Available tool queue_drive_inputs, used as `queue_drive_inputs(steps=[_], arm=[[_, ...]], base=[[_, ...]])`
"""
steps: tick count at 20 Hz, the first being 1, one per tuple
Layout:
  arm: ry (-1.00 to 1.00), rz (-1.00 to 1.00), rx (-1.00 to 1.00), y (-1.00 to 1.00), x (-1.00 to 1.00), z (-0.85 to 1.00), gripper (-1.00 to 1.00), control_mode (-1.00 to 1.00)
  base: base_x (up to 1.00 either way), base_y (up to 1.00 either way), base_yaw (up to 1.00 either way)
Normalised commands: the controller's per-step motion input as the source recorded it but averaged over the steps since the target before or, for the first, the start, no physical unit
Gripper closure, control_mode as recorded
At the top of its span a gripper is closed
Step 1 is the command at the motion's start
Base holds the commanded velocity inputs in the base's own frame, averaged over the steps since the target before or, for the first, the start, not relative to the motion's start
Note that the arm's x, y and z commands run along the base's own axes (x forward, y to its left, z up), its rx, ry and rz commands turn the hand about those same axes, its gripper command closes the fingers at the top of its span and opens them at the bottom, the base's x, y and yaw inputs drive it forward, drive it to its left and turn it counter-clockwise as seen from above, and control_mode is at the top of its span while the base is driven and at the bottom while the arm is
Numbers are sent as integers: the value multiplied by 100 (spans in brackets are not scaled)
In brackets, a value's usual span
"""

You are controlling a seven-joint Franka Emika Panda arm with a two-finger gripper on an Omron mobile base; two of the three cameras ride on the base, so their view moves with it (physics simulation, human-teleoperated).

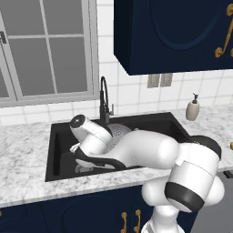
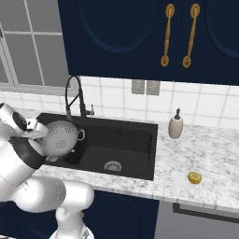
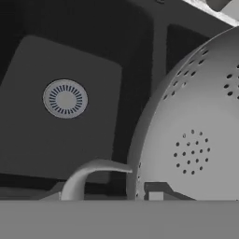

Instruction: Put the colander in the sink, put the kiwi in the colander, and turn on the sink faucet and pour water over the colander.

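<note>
Colander [image 2: 59, 138] tilted over the sink [image 2: 135, 140], rim in the pincer [image 3: 150, 192].

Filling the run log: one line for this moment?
phase: colander into sink | gripper: shut on colander rim, tilted over sink | kiwi: on counter, right of sink | faucet: no water visible

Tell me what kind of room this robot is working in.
A kitchen, rendered rather than real. A matte black rectangular sink is set in a speckled marble counter, with a tall black gooseneck faucet behind it, navy cabinets with gold handles above, and a perforated grey-white colander over the basin.
</note>
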Motion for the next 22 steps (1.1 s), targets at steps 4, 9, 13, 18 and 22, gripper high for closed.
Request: queue_drive_inputs(steps=[4, 9, 13, 18, 22], arm=[[0, 0, -1, 78, -4, 5, 100, -100], [0, 0, -3, 69, 0, 0, 100, -100], [0, 1, -5, 49, 15, -6, 100, -100], [6, 5, -6, 28, 51, -31, 100, -100], [10, 7, -7, 30, 39, -37, 100, -100]], base=[[0, 0, 0], [0, 0, 0], [0, 0, 0], [0, 0, 0], [0, 0, 0]])
